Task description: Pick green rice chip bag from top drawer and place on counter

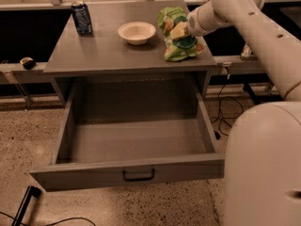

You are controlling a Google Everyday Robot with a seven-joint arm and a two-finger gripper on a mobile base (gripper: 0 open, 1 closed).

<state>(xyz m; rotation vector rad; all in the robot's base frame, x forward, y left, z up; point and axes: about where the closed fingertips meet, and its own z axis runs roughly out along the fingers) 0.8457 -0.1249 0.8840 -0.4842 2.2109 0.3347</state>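
The green rice chip bag [177, 34] stands at the right side of the grey counter [108, 51], its lower end touching the surface. My gripper [180, 31] is at the bag's middle, opening to let it go, with the white arm reaching in from the upper right. The top drawer [129, 140] is pulled fully out below the counter, with a small black handle [138, 175] on its front panel. Nothing shows inside the drawer.
A white bowl [137, 32] sits on the counter just left of the bag. A blue can [82, 18] stands at the far left corner. My white base [263, 164] fills the lower right. Cables [230, 107] lie on the speckled floor at right.
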